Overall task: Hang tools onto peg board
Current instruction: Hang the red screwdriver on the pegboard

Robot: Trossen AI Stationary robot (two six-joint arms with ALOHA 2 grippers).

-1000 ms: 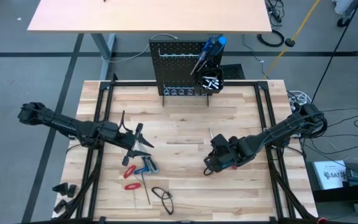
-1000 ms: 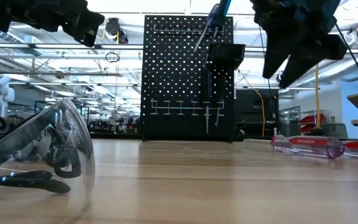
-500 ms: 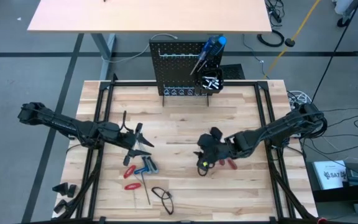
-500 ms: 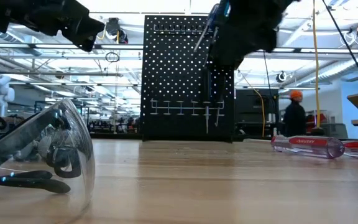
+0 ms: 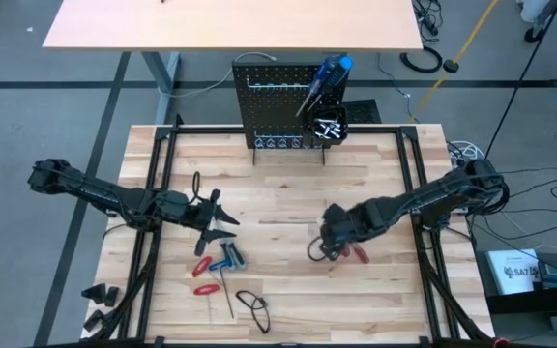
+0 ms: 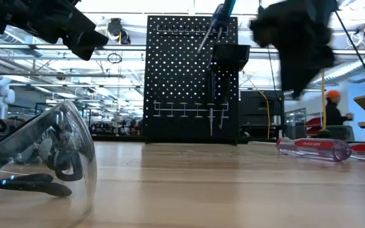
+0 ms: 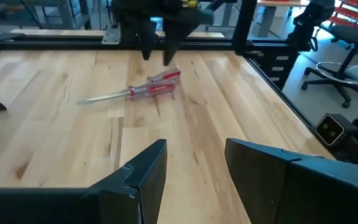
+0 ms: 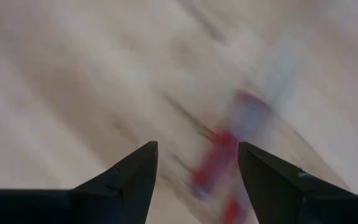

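A screwdriver with a clear and red handle lies flat on the wooden table, right of centre. My right gripper hangs open just above it, fingers pointing down; the handle shows blurred between them. My left gripper is open over the left half of the table, above a small heap of tools: two red T-handle hex keys, a blue-handled tool and a thin rod. The peg board stands upright at the far edge, with a blue screwdriver and a small black bin on it.
Clear safety glasses lie at the table's near edge, also seen as a dark loop. Black frame rails run along both sides of the table. Bare wood lies between the two grippers and in front of the peg board.
My right gripper swung toward the table's left, then came back right, and now hangs over the red screwdriver; it is still moving, as the blur shows. The screwdriver has stayed where it was.
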